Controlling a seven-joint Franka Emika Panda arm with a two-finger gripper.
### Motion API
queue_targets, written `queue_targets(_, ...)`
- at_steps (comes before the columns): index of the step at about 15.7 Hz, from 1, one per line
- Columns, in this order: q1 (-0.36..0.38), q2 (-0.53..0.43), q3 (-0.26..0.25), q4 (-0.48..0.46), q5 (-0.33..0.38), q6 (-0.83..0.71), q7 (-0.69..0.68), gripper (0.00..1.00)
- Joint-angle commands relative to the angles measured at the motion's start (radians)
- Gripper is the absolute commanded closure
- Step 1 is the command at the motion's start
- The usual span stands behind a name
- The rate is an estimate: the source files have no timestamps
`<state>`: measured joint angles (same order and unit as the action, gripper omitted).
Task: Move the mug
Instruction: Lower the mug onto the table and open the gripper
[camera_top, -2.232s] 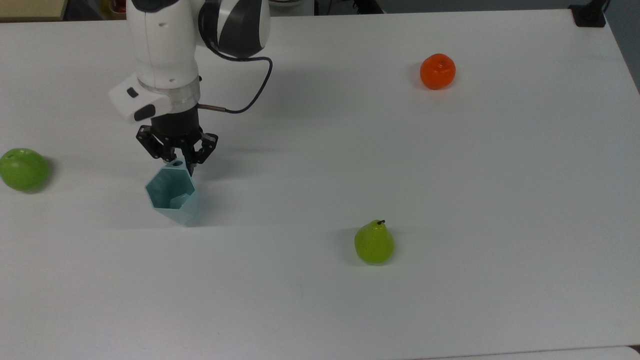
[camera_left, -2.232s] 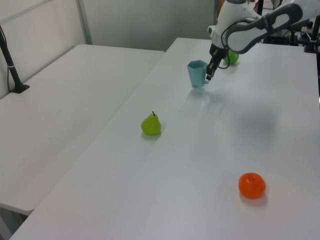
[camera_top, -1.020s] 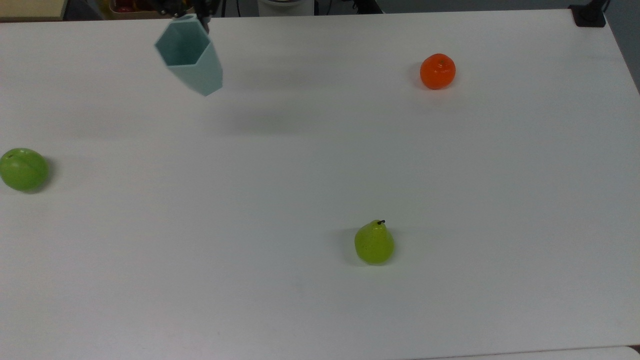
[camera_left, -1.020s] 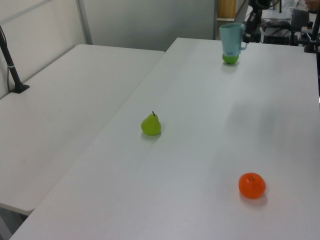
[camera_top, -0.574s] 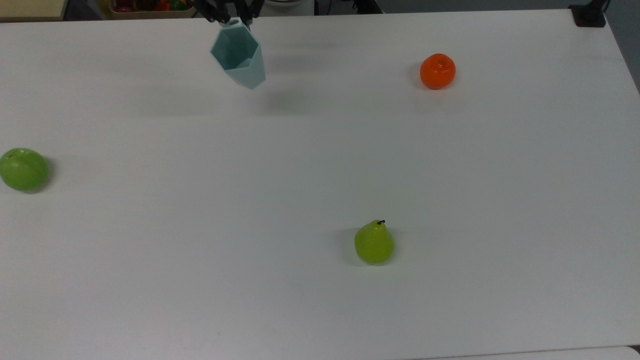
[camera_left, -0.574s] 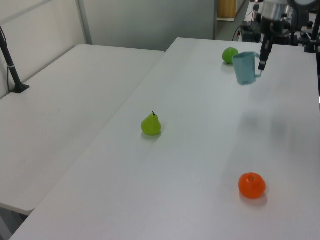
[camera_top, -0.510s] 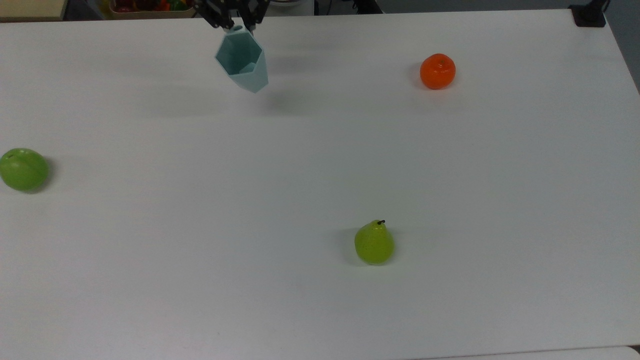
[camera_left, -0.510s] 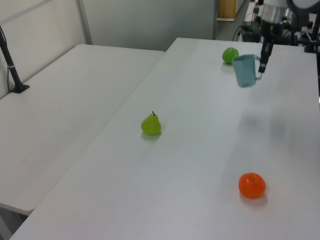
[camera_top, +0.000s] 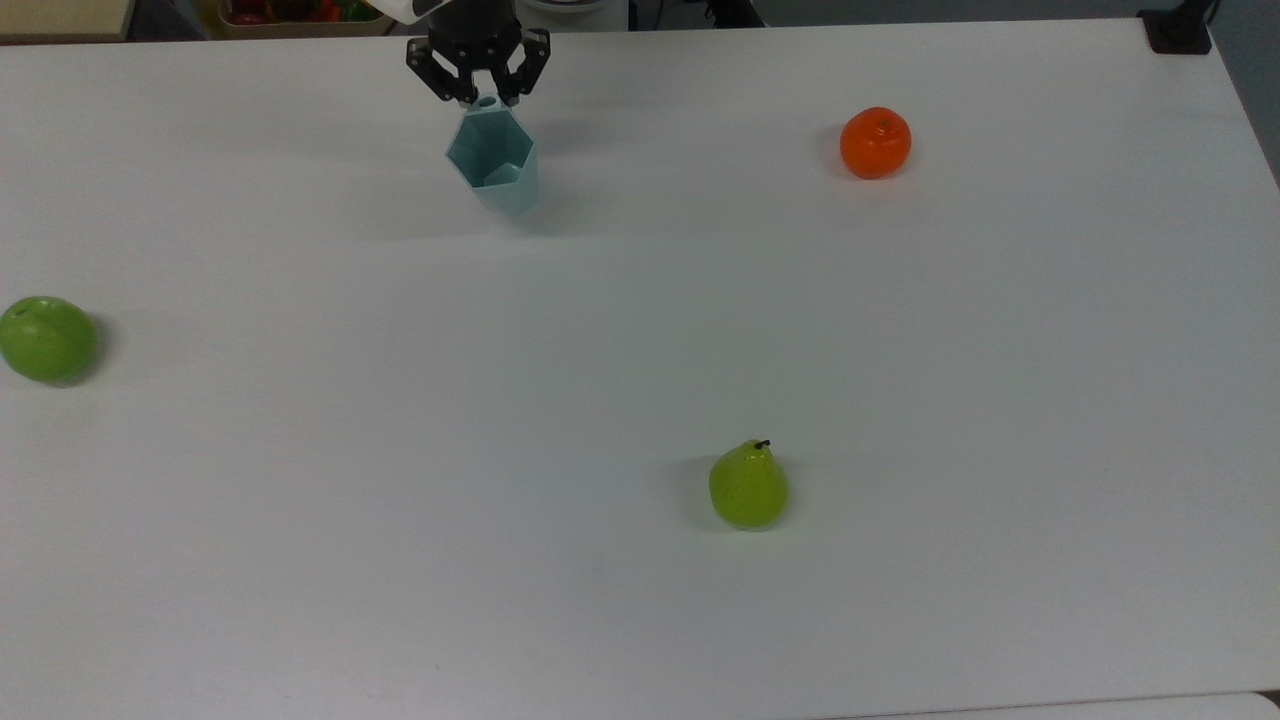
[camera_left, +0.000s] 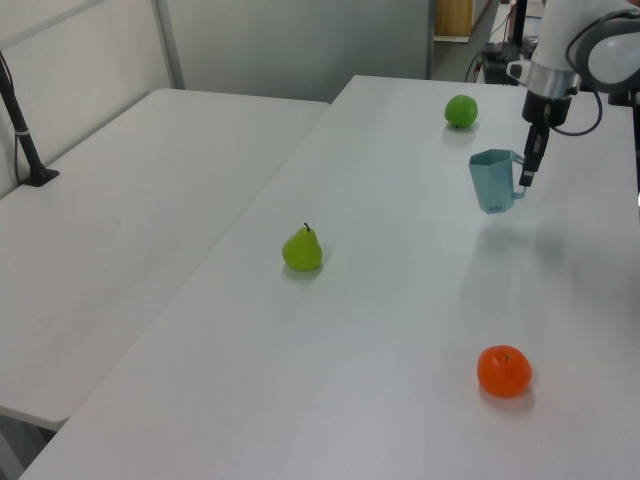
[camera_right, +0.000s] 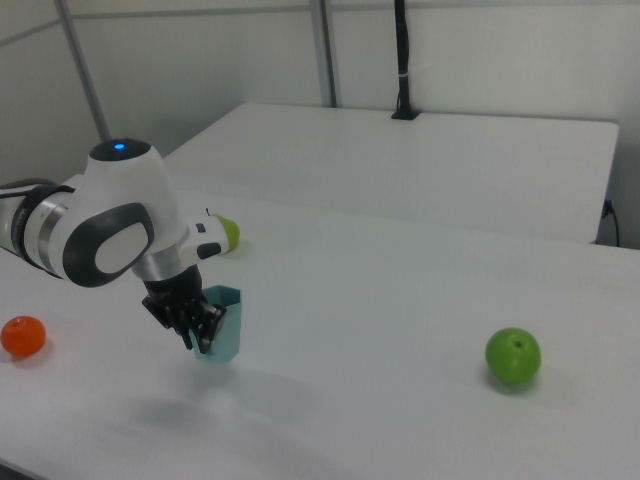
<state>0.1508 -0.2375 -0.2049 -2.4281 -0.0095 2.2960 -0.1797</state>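
Mug (camera_top: 493, 172) hangs near the table's (camera_top: 640, 620) far edge in the top view, a little above the surface; no contact w/ it. End effector (camera_top: 480, 98) grips its handle tab, fingers closed. Carry looks mostly done; lowering, release & retreat left.

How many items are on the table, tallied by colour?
Green: 2, the apple and the pear
Orange: 1, the orange
Teal: 1, the mug
Total: 4
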Motion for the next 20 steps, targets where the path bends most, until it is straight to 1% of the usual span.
queue_targets(1,0.01,0.039,-0.004,-0.023,-0.015,0.088,-0.012,1.0)
queue_targets(4,0.012,0.082,-0.004,-0.028,-0.015,0.141,-0.012,1.0)
queue_targets(9,0.026,0.112,-0.004,-0.035,-0.015,0.178,-0.007,1.0)
queue_targets(11,0.026,0.113,-0.004,-0.035,-0.015,0.172,-0.006,0.92)
queue_targets(12,0.026,0.115,-0.004,-0.034,-0.015,0.169,-0.003,0.8)
queue_targets(13,0.026,0.113,-0.004,-0.034,-0.015,0.166,-0.001,0.7)
queue_targets(14,0.026,0.113,-0.004,-0.034,-0.015,0.164,0.0,0.56)
queue_targets(15,0.026,0.113,-0.004,-0.034,-0.015,0.164,0.002,0.48)
queue_targets(16,0.026,0.112,-0.004,-0.031,-0.015,0.164,0.002,0.38)
queue_targets(19,0.027,0.107,-0.004,-0.026,-0.014,0.142,0.003,0.12)
queue_targets(20,0.027,0.104,-0.002,-0.023,-0.014,0.122,0.003,0.05)
